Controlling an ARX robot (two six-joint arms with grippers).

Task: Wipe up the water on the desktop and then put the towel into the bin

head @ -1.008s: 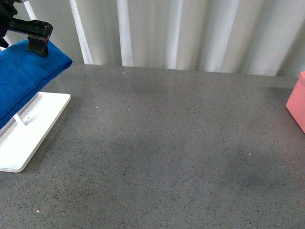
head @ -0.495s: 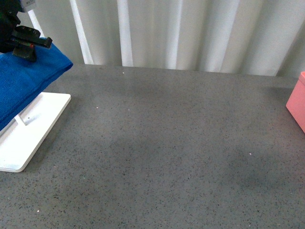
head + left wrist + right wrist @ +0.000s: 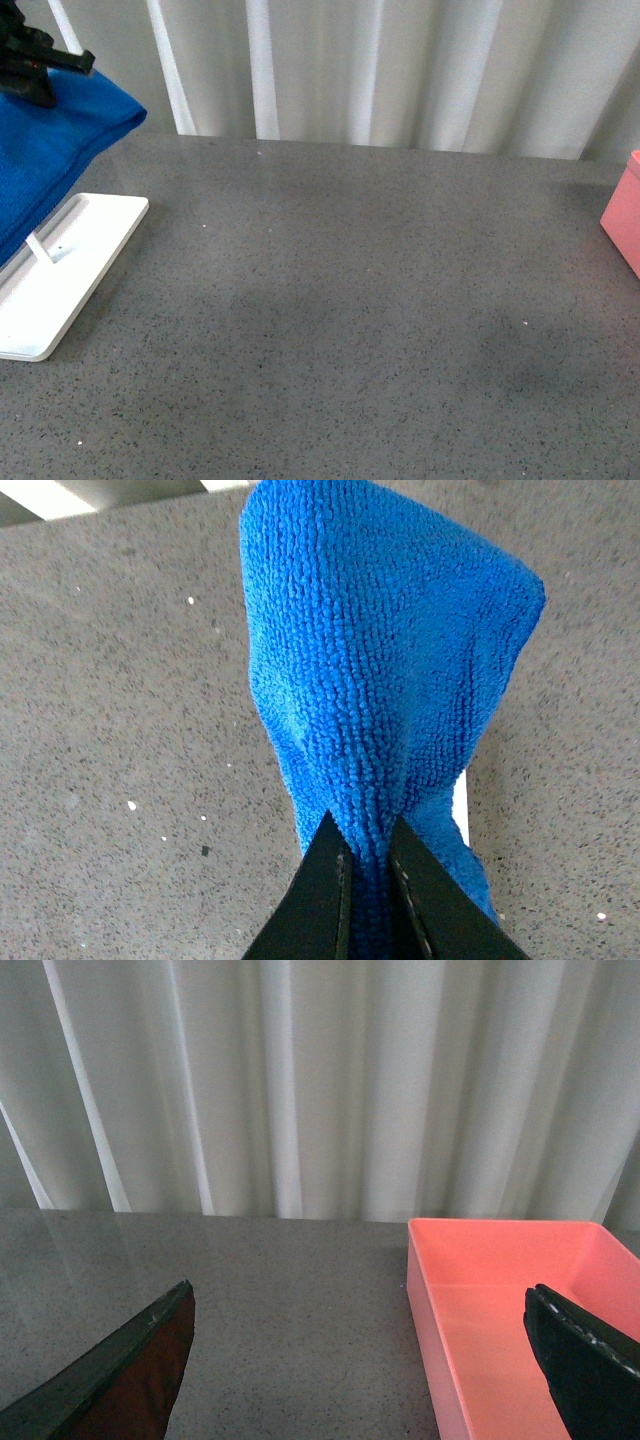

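Your left gripper [image 3: 365, 840] pinches just a narrow fold of the towel [image 3: 380, 650], hanging far left above the white rack [image 3: 70, 260], so a fast swing could snag or drop it; your right gripper [image 3: 360, 1305] sits wide open by the bin [image 3: 500, 1223].

My left gripper [image 3: 30, 68] hangs high at about ten o'clock in the front view. Only its dark tip shows at the frame's edge, and the arm behind it is out of sight. Through the left wrist camera, its two black fingers [image 3: 320, 890] are pinched tight on a bunched fold of the towel [image 3: 380, 660]. My right gripper [image 3: 358, 1300], seen through its own wrist camera, holds its two dark fingers spread wide apart and roughly level with each other.
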